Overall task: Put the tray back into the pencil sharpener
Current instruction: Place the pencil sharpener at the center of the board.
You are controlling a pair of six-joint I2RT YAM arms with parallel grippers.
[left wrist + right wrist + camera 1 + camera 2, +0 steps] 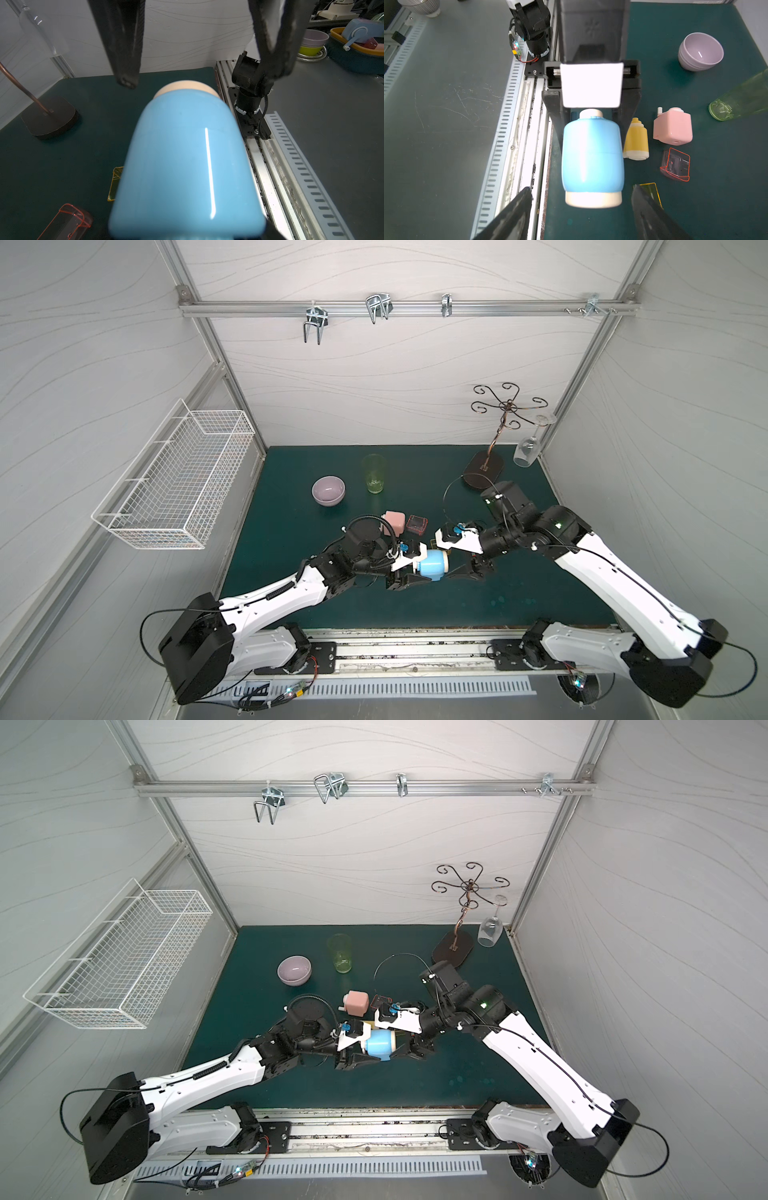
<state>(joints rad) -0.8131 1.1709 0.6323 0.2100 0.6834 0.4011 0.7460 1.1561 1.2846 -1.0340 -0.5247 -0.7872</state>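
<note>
Blue rounded plastic pencil sharpener point(591, 158) with cream ends is clamped in my left gripper point(422, 567), over the dark green mat point(716, 197). My right gripper point(581, 189) stands spread around its cream end, not touching. By one right finger lies a clear yellow tray point(651, 190); further out, a clear red tray point(676, 164) near a pink square sharpener point(672, 126).

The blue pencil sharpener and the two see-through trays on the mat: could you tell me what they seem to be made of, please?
The blue rounded pencil sharpener looks like glossy opaque plastic: a sharp light streak runs along its shell. The red see-through tray and the yellow see-through tray seem hard tinted plastic: the green mat shows through and edges glow.
</note>
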